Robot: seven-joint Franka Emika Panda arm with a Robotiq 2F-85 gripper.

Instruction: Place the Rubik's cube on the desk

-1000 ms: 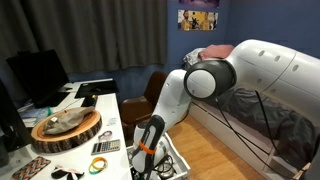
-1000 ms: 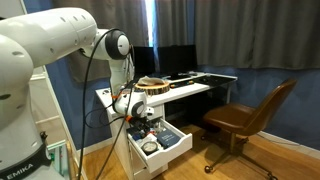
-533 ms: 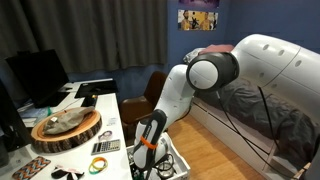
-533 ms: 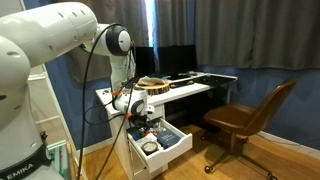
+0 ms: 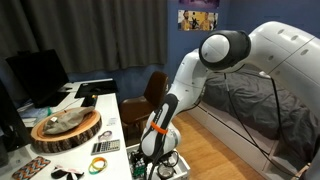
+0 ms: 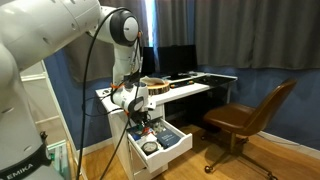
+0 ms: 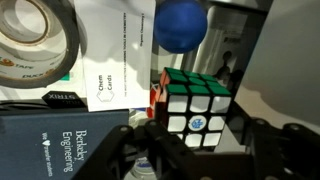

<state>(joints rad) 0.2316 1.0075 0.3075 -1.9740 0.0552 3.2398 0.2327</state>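
Note:
The Rubik's cube (image 7: 195, 103) shows in the wrist view with its white face towards the camera and a green face above. It sits between the two dark fingers of my gripper (image 7: 198, 140), which press against its left and right sides. In both exterior views the gripper (image 5: 156, 150) (image 6: 138, 118) is down in the open drawer beside the desk, and the cube is too small to make out there. The long white desk (image 5: 108, 108) (image 6: 190, 90) stands next to the drawer unit.
In the drawer lie a tape roll (image 7: 38, 38), a blue ball (image 7: 180, 24), a white paper (image 7: 112, 50) and a dark blue book (image 7: 55, 140). On the desk are a round wooden slab (image 5: 65, 128), a calculator (image 5: 106, 147) and monitors (image 5: 38, 75). A brown chair (image 6: 245, 115) stands nearby.
The arm's elbow and upper links have swung up and to the side. The gripper has stayed at the open drawer, but has risen a little way.

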